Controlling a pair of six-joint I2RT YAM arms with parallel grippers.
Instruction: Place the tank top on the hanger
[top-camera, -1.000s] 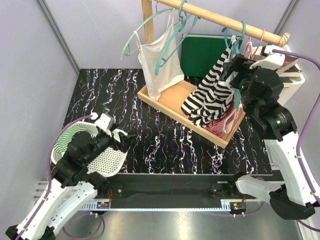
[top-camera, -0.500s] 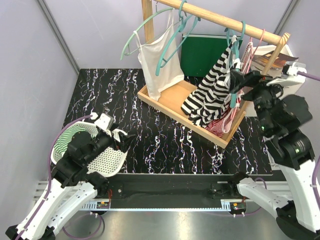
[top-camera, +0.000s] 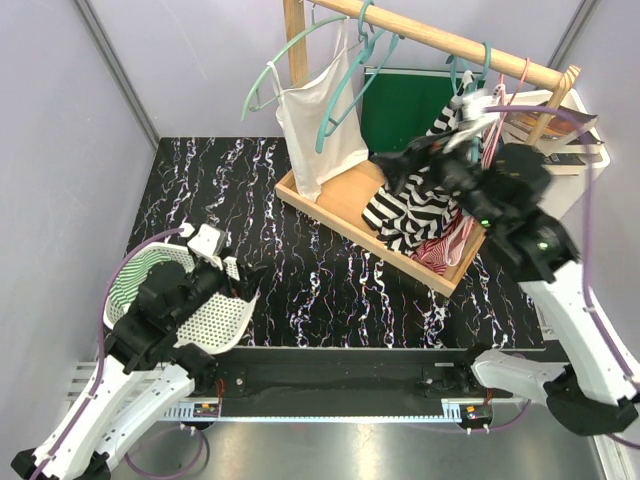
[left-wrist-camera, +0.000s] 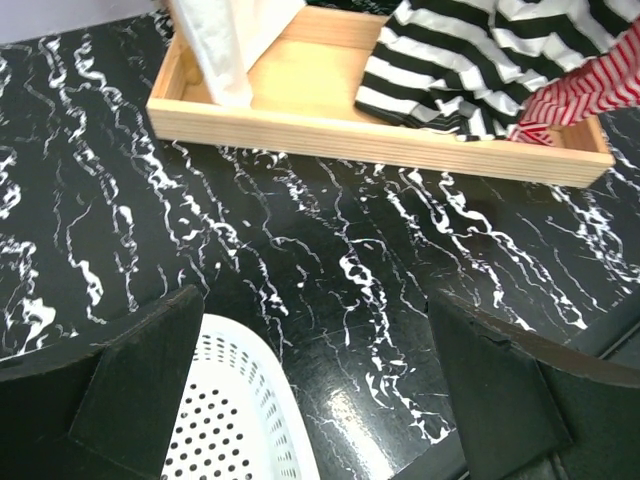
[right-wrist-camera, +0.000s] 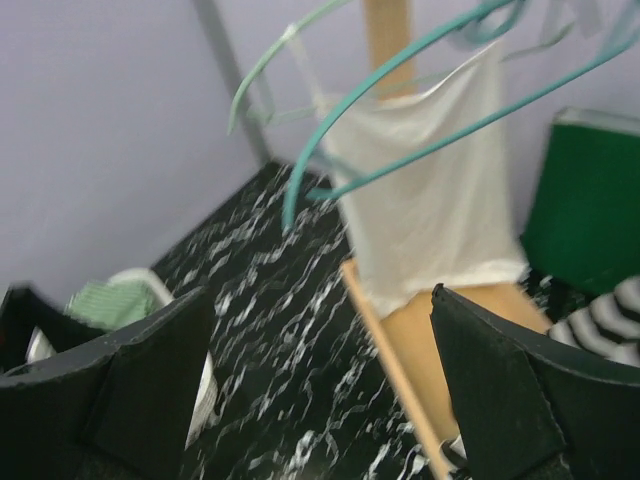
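The black-and-white striped tank top (top-camera: 400, 215) hangs from a teal hanger (top-camera: 462, 78) on the wooden rod (top-camera: 430, 35), with its lower part pooled in the wooden tray (top-camera: 330, 205). It also shows in the left wrist view (left-wrist-camera: 470, 50) and at the right edge of the right wrist view (right-wrist-camera: 615, 320). My right gripper (top-camera: 400, 165) is open and empty, held in the air just in front of the tank top and facing left (right-wrist-camera: 320, 300). My left gripper (top-camera: 245, 280) is open and empty over the rim of the white basket (left-wrist-camera: 315, 320).
A plain white tank top (top-camera: 320, 130) hangs on another teal hanger (top-camera: 300, 45) at the rod's left end. A red-and-white garment (top-camera: 445, 250) lies in the tray. A pink hanger (top-camera: 520, 75) and green board (top-camera: 400, 105) are behind. The white perforated basket (top-camera: 215, 325) holds green-striped cloth (top-camera: 125, 285).
My right arm has swung from the right of the tank top across to its front, the open gripper now pointing left. The tank top has stayed on its hanger. My left arm barely moved.
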